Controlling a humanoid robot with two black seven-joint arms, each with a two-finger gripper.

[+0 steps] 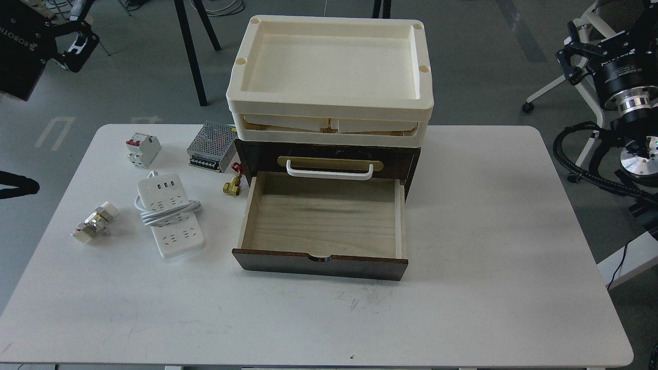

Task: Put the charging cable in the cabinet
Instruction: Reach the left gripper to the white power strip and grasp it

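Observation:
The charging cable (pixel 169 216), a white power strip with its cord coiled around its middle, lies flat on the white table (pixel 462 288), left of the cabinet. The dark brown cabinet (pixel 329 154) has its lower drawer (pixel 321 221) pulled open, and the light wood interior is empty. My left gripper (pixel 82 28) is open and empty, high at the top left corner, off the table and far from the cable. My right gripper (pixel 567 51) is open and empty, raised beyond the table's right edge.
Cream trays (pixel 329 67) are stacked on the cabinet. A white-and-red circuit breaker (pixel 142 150), a perforated metal power supply box (pixel 212 146), a brass valve (pixel 232 186) and a metal fitting (pixel 94 222) lie around the cable. Black stand legs (pixel 190 51) are behind the table.

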